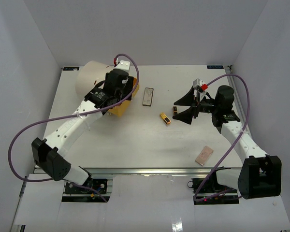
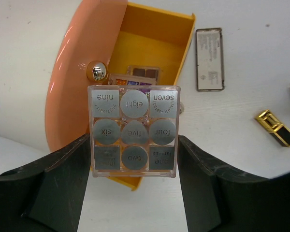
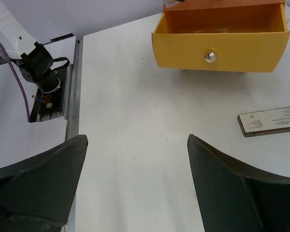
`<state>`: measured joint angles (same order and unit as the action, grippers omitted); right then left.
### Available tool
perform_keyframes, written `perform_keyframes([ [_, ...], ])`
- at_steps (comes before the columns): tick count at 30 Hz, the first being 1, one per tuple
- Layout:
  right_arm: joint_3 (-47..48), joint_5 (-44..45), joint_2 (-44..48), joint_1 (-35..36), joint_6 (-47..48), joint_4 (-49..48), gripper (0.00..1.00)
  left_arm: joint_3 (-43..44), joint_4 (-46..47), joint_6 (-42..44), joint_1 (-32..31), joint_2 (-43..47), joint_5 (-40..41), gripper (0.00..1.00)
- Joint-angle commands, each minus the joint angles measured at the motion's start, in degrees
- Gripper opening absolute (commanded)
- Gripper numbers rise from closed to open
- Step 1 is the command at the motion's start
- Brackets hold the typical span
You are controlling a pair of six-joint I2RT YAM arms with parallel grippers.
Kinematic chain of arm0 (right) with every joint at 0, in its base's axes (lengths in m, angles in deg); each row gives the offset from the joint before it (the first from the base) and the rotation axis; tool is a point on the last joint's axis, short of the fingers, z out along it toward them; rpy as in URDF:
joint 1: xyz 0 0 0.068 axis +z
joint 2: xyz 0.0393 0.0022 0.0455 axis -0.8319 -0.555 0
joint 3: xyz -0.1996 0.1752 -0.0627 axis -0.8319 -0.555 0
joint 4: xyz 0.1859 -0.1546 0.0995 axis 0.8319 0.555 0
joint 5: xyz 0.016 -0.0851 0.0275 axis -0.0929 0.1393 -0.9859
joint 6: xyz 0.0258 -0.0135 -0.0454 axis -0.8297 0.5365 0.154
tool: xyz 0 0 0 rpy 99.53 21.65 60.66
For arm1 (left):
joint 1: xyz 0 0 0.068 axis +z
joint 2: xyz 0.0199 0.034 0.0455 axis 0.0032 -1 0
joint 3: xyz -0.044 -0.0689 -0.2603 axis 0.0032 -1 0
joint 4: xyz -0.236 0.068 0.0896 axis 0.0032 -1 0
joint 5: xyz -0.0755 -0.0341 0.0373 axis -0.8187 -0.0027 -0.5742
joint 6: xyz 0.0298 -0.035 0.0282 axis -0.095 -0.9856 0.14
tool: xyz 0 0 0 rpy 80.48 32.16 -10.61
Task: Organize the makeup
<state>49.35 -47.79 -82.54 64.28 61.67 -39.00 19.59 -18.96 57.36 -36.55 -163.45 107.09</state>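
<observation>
My left gripper (image 2: 134, 141) is shut on a clear square palette (image 2: 133, 116) of grey round pans and holds it over the open yellow drawer (image 2: 152, 43). Multicolour palettes (image 2: 141, 72) lie in that drawer. In the top view the left gripper (image 1: 117, 96) is above the drawer (image 1: 120, 109). A grey palette (image 1: 148, 95) and two gold-and-black lipstick tubes (image 1: 165, 118) (image 1: 175, 110) lie mid-table. A pinkish palette (image 1: 204, 155) lies front right. My right gripper (image 1: 184, 107) is open and empty beside the lipsticks. No sponges are in view.
The big cream cylinder (image 1: 93, 77) stands at the back left, with its orange face (image 2: 77, 72) and a chrome knob (image 2: 96, 71). The right wrist view shows the drawer front (image 3: 220, 48), the grey palette (image 3: 270, 121) and the table's edge rail (image 3: 72, 96).
</observation>
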Motion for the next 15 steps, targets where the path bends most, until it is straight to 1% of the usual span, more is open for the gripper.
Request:
perform_keyframes([
  [1, -0.4, -1.0, -0.8, -0.5, 0.5, -1.6, 0.9, 1.4, 4.2, 13.1, 3.6, -3.0, -3.4, 0.16],
  [2, -0.4, -1.1, -1.1, -0.5, 0.5, -1.6, 0.9, 0.8, 4.5, 14.1, 4.1, -3.5, -3.0, 0.19],
  [3, -0.4, -1.2, -1.4, -0.5, 0.5, -1.6, 0.9, -0.1, 5.0, 14.7, 4.3, -3.7, -2.5, 0.26],
  [4, -0.3, -1.4, -1.5, -0.5, 0.5, -1.5, 0.9, -0.6, 5.9, 15.7, 4.5, -3.8, -2.3, 0.38],
  [6, -0.3, -1.5, -1.9, -0.5, 0.5, -1.5, 0.9, -1.8, 6.5, 16.4, 4.5, -4.3, -1.3, 0.48],
  [8, -0.3, -1.6, -2.1, -0.5, 0.5, -1.5, 0.9, -3.3, 6.8, 16.6, 4.5, -4.6, 1.1, 0.66],
  [9, -0.3, -1.5, -2.2, -0.5, 0.5, -1.5, 0.9, -3.7, 6.8, 16.7, 4.5, -4.7, 1.2, 0.71],
  [10, -0.3, -1.5, -2.3, -0.5, 0.6, -1.4, 0.9, -3.9, 7.0, 16.8, 4.5, -4.7, 1.3, 0.8],
  [13, -0.3, -1.4, -2.7, -0.5, 0.7, -1.4, 0.9, -4.3, 7.0, 17.2, 4.5, -4.8, 1.8, 0.89],
  [14, -0.3, -1.4, -2.8, -0.5, 0.7, -1.4, 0.9, -4.3, 6.8, 17.3, 4.5, -4.7, 1.6, 0.9],
  [15, -0.3, -1.4, -2.9, -0.5, 0.8, -1.2, 0.9, -4.3, 6.8, 17.4, 4.5, -4.6, 1.5, 0.94],
])
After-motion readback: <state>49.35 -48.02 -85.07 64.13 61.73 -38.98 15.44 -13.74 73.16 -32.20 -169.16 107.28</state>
